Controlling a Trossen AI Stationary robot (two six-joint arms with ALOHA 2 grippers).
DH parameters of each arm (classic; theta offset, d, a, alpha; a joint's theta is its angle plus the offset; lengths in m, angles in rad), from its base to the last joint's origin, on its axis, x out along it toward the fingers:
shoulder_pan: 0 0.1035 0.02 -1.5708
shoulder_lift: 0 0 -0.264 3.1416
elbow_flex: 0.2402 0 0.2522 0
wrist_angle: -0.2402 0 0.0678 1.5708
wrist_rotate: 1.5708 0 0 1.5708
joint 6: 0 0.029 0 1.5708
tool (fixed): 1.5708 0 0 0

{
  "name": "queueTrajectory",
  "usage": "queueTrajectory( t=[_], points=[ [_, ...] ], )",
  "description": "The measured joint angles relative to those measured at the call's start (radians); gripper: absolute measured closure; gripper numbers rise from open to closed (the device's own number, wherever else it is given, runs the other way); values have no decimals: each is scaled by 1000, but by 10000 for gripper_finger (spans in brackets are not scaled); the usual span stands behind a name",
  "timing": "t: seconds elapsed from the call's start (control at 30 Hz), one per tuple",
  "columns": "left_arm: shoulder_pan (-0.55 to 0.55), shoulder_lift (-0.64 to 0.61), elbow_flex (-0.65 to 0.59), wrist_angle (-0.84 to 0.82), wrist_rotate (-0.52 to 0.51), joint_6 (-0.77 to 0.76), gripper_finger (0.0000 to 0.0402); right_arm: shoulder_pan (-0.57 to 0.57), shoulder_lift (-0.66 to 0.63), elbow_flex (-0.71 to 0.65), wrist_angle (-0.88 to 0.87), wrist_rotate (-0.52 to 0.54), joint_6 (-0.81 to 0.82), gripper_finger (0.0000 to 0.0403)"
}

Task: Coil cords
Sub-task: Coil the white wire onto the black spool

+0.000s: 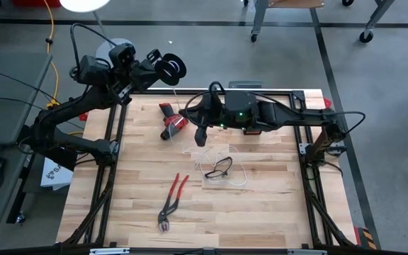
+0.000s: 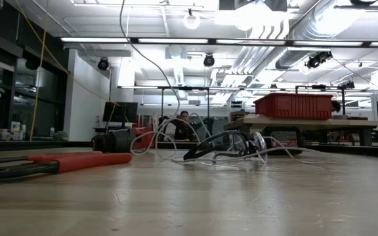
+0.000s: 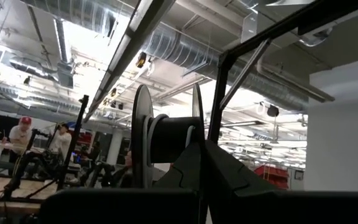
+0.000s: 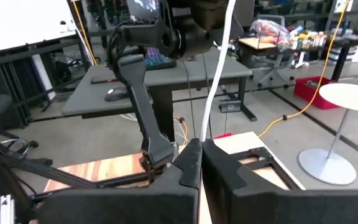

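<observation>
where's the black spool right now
The black spool is held up in the left claw, above the table's far-left corner in the high view, its white cord trailing toward the right claw.

The white cord (image 4: 219,59) (thin, taut) runs off the right wrist view's edge.

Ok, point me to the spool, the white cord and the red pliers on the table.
spool (image 1: 170,66), high view, on its round black flange, held up past the table's far left corner.
white cord (image 1: 236,177), high view, on a loose loop lying on the table.
red pliers (image 1: 175,188), high view, on a handle.
</observation>
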Motion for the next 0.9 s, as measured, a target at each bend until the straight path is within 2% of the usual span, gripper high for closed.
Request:
queueTrajectory(
  t=[0.43,0.57,0.77,0.9],
  points=[
    [47,-100,-1,-283,-127,43,401,66,-42,1,-90,-9,12,403],
    [61,-133,0,-430,-152,-9,401,81,-60,1,-113,-19,6,403],
    [61,-183,0,-667,-159,-70,401,91,-79,0,-133,-89,7,403],
    [61,-204,0,-681,-174,-78,401,95,-85,0,-130,-109,2,403]
  ],
)
